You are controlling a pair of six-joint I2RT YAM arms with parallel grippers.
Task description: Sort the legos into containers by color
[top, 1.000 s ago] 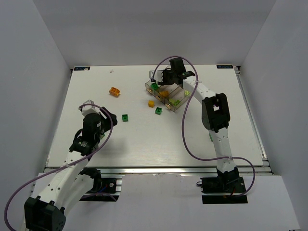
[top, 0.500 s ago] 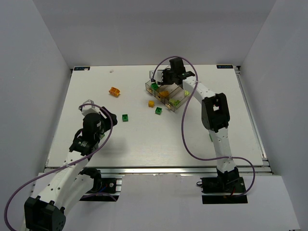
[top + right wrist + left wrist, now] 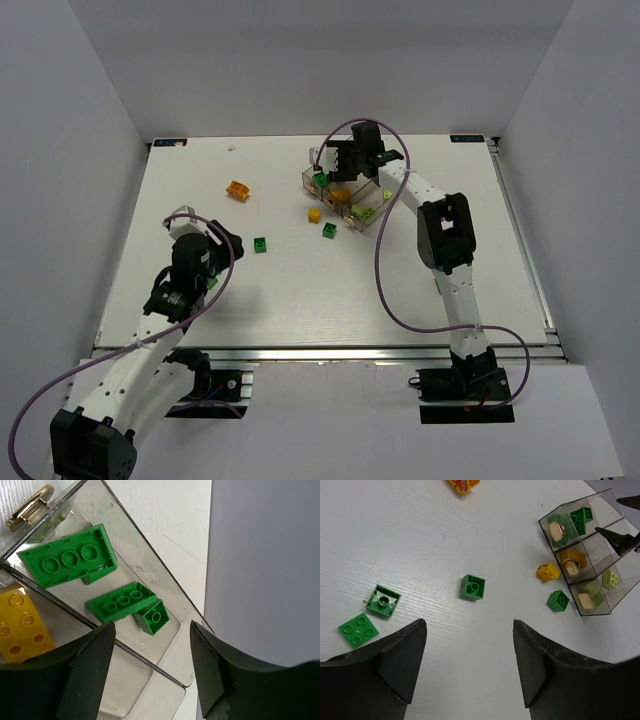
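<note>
Toward the near-left corner of the bench (image 3: 300, 300): left gripper (image 3: 468, 625), jaws released and spread wide, clasping no brick. Hangs over bare white surface, pointed toward the far edge. Just beyond its fingertips, on the left-edge side: flat green plate (image 3: 358, 629), studs up, and near it an upturned green brick (image 3: 382, 600), hollow side showing, not touching. Farther in, left of the bench's middle: lone green brick (image 3: 260, 244), hollow side up, well apart from the others. Farther still, right of it: square green brick (image 3: 329, 230) and a yellow brick (image 3: 314, 214), loose on the bench, just beside the near wall of the containers (image 3: 150, 575). Off toward the far-left corner: orange brick (image 3: 238, 189), well apart from all else. Then the containers proper, three clear compartments joined in a row, set slantwise close to the far edge, right of centre, with a gold clasp (image 3: 27, 507) on each compartment's end. Nearest compartment: pale yellow-green legos (image 3: 610, 578). Middle one: orange and yellow pieces, among them a yellow block (image 3: 20, 625). Farthest one: long green brick (image 3: 67, 555) lying underside up, a second long green piece (image 3: 122, 602), and a small green cube (image 3: 154, 619) touching its end. Directly above that farthest compartment: right gripper (image 3: 151, 624), jaws likewise released, fingers wide apart, grasping nothing. Past it, by the far edge: small white speck (image 3: 232, 147).
</note>
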